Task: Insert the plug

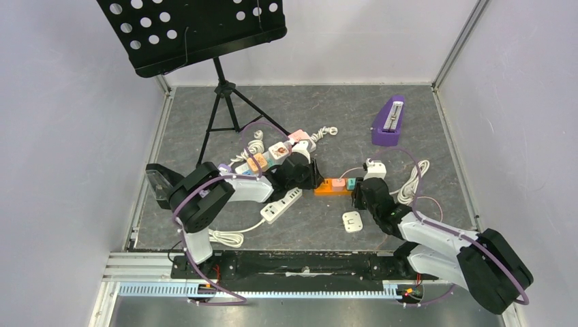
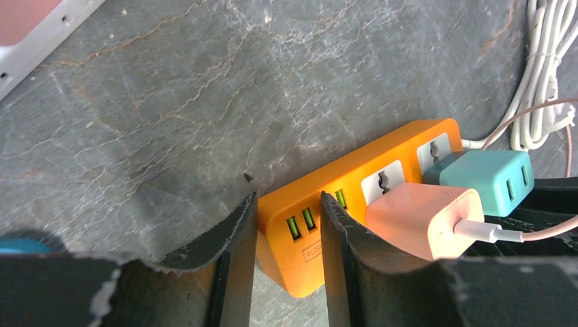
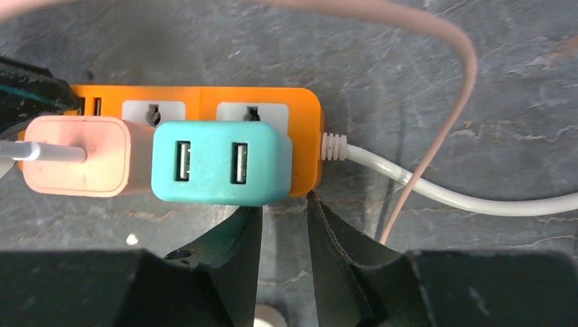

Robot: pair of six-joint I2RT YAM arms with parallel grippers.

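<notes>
Left claw [image 2: 287, 204] is half closed astride the USB end of the orange plastic power strip [image 2: 416, 139], one finger on either side. Whether the pads actually pinch it I cannot tell. My right claw [image 3: 283, 211] has narrowed to a slim gap with only the grey stone-patterned bench [image 2: 204, 102] showing through it. It grasps nothing, and its tips sit just under the teal two-port USB charger block [image 3: 218, 163] and the strip's corded corner. That teal block, the plug I take to be mine, stands on the socket nearest the strip's white power cord [image 3: 436, 191], right beside a pink charger block [image 3: 82, 157] in the neighbouring socket. I judge this to be the seating step, with the plug in place but its prongs hidden, so I cannot say it is fully home. The next move calls for the left claw to steady the strip while the right presses the teal block squarely down. It must keep clear of the thin pink cable [image 3: 436, 41] looping overhead.
</notes>
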